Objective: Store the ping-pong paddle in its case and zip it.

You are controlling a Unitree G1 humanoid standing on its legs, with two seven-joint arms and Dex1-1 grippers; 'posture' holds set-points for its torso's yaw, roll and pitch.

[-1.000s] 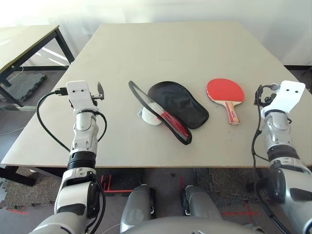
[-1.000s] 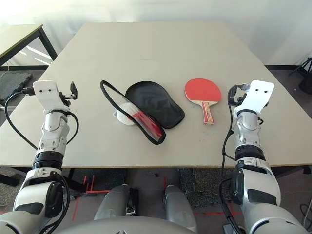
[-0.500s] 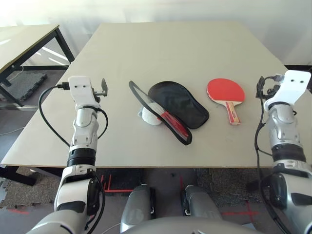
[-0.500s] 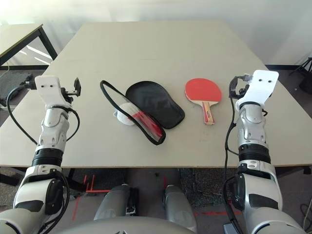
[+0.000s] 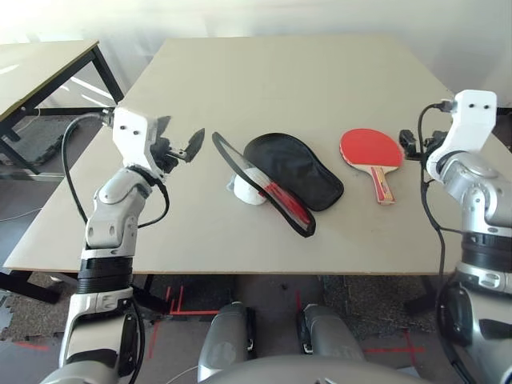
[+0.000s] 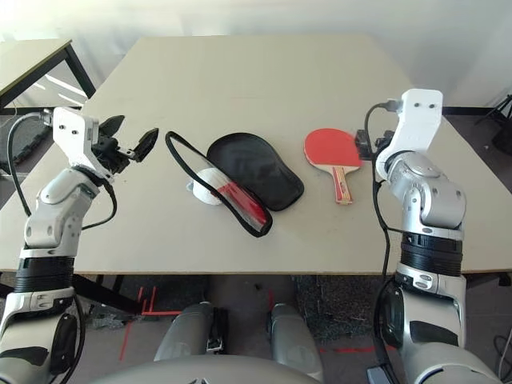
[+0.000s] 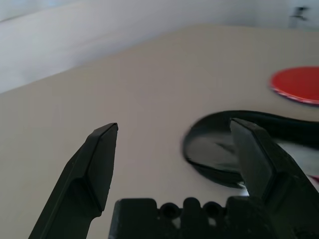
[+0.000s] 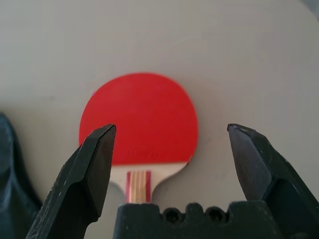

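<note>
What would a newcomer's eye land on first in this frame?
The red ping-pong paddle lies flat on the table, toward the robot's right. Beside it, mid-table, the black case lies unzipped. Both open pincers, left and right, hang above the table, empty.

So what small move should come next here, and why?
Probably lower the right gripper onto the ping-pong paddle. The paddle lies flat on the table, apart from the unzipped case, framed between the open fingers. The left gripper, also open, faces the case.
</note>
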